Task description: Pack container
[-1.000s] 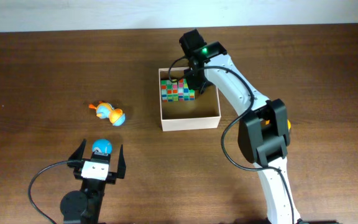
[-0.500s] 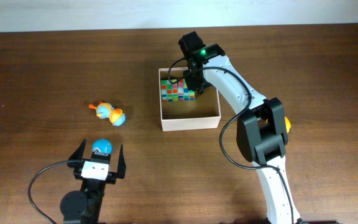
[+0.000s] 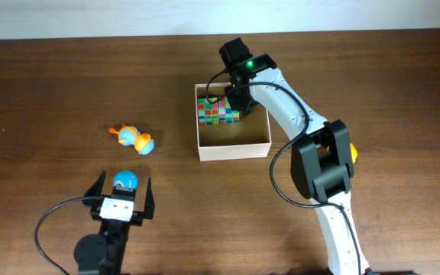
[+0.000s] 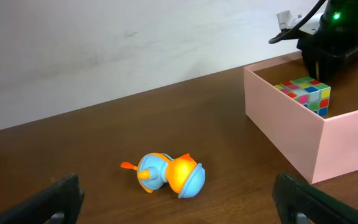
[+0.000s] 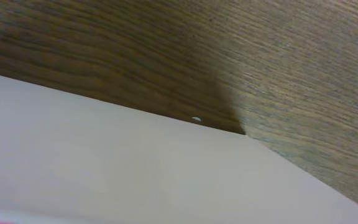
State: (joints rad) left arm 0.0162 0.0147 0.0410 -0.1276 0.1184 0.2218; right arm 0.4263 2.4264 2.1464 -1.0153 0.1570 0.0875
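Evidently the step in hand was setting the cube [image 3: 214,111] down in the container [image 3: 234,150], which sat just right of the table's [image 3: 52,76] middle. The cube lay against its far-left corner. The right gripper [image 3: 235,99] hung at the cube's right edge, low inside the box. Its fingers were parted only a little, but I could not tell whether they gripped the cube: the right wrist view showed only cream wall and wood.

To do it well, the jaws should part fully, then rise straight up, clear of the far wall, so the cube is not dragged out.

The left gripper [image 3: 123,183] stood wide open, holding nothing, near the ball [image 3: 124,179]. The duck [image 4: 169,175] lay well apart from the box.
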